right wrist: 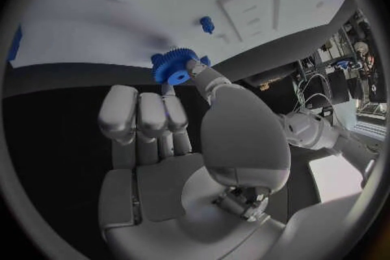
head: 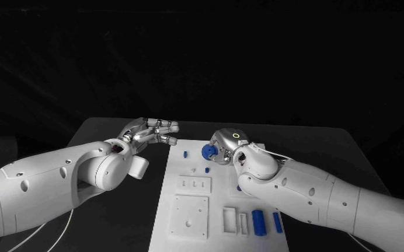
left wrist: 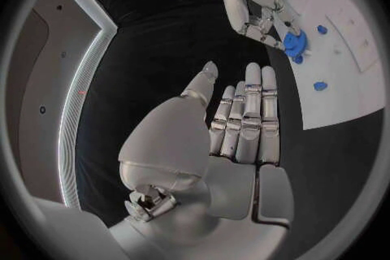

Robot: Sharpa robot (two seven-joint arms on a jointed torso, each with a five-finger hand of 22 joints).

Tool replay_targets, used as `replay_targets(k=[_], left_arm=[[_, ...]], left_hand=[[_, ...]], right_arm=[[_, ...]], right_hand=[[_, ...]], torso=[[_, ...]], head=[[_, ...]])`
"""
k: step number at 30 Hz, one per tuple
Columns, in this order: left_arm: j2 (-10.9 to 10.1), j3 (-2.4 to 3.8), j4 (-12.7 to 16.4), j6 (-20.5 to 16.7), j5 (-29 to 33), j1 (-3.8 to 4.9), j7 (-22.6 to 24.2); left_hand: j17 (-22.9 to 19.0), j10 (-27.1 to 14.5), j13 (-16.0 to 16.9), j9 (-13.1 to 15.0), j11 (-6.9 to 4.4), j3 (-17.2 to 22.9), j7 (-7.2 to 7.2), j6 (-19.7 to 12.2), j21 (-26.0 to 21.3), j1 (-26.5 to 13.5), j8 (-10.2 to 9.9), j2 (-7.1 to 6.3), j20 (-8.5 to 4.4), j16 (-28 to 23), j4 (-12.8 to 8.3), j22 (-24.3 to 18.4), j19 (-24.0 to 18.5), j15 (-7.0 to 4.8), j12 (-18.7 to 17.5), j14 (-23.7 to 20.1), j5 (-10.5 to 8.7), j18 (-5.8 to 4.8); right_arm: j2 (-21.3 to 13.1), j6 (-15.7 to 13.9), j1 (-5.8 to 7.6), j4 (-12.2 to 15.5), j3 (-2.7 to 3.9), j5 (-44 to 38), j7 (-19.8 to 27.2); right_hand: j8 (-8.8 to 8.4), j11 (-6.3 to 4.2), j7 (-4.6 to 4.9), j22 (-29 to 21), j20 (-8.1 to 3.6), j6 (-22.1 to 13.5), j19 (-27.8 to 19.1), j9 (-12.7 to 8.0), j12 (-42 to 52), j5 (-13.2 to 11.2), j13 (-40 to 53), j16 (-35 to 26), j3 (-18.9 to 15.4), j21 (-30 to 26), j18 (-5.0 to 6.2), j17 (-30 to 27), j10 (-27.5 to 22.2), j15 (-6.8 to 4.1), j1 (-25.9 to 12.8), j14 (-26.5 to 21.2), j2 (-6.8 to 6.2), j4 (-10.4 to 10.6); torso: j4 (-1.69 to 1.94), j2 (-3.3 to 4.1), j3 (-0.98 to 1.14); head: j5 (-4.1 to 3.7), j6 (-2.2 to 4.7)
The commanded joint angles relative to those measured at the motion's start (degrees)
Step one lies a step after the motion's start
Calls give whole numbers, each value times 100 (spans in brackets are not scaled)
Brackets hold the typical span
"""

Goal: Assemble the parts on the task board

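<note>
The black desk (head: 110,129) carries the white board (head: 190,173). The left hand (head: 150,132) hovers just beside the board's far left corner, fingers apart, holding nothing. The right hand (head: 229,145) pinches a blue gear (head: 209,151) over the board's far end. It likely needs lowering level onto its peg. Near the front, a blue cylinder (head: 258,222) lies in a slot.

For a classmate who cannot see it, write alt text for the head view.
The right hand pinches a blue gear at the far end of the white task board. The left hand hovers open beside the board, holding nothing.
</note>
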Motion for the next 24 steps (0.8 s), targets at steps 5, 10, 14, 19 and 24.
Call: replay_targets(k=[5, 10, 14, 19, 24], left_arm=[[31, 5, -4, 80, 3, 7, 34], [51, 5, -12, 88, 3, 7, 32], [62, 5, -15, 94, 2, 7, 31], [73, 5, -19, 99, 2, 7, 28], [79, 5, -22, 105, 2, 7, 24]], left_hand=[[2, -21, 7, 9, 1, 19, 15, -28, 39, 36, 5, 26, 16, 28, -6, -5, -38, 15, 11, -17, 9, 14], [2, -21, 7, 9, 1, 19, 15, -28, 39, 36, 5, 26, 16, 28, -6, -5, -38, 15, 11, -17, 9, 14], [2, -21, 7, 9, 1, 19, 15, -28, 39, 36, 5, 26, 16, 28, -6, -5, -38, 15, 11, -17, 9, 14], [2, -21, 7, 9, 1, 19, 15, -28, 39, 36, 5, 26, 16, 28, -6, -5, -38, 15, 11, -17, 9, 14], [2, -21, 7, 9, 1, 19, 15, -28, 39, 36, 5, 26, 16, 28, -6, -5, -38, 15, 11, -17, 9, 14]], right_arm=[[167, -88, 5, -160, -49, -179, -85], [284, -123, 5, -284, -60, -179, -105], [362, -116, 5, -381, -65, -166, -101], [443, -70, 5, -484, -82, -134, -78], [504, 2, 4, -566, -123, -65, -55]], right_hand=[[18, -8, 4, 763, -46, 10, 237, 7, -9, 5, 38, 14, 12, 3, -25, -5, 36, -48, 1, -6, -43, 5], [19, -5, 11, 758, -43, -15, 232, 7, -44, 16, 19, -10, 2, -14, -23, -31, 20, -45, -6, -12, -44, 5], [19, -5, 11, 758, -43, -15, 232, 7, -44, 16, 19, -10, 2, -14, -23, -31, 20, -45, -6, -12, -44, 5], [20, -4, 13, 755, -43, -23, 229, 8, -62, 12, 7, -26, -5, -29, -20, -48, 16, -45, -6, -13, -39, 3], [20, -1, 18, 750, -41, -41, 226, 8, -79, 19, -3, -38, -37, -52, -18, -60, 7, -43, -15, -14, -30, 6]], torso=[[-6, 9, 13], [-6, 5, 8], [-7, 6, 5], [-2, 3, 3], [2, 5, -5]], head=[[7, -8], [2, 5], [5, 10], [6, -2], [10, -17]])
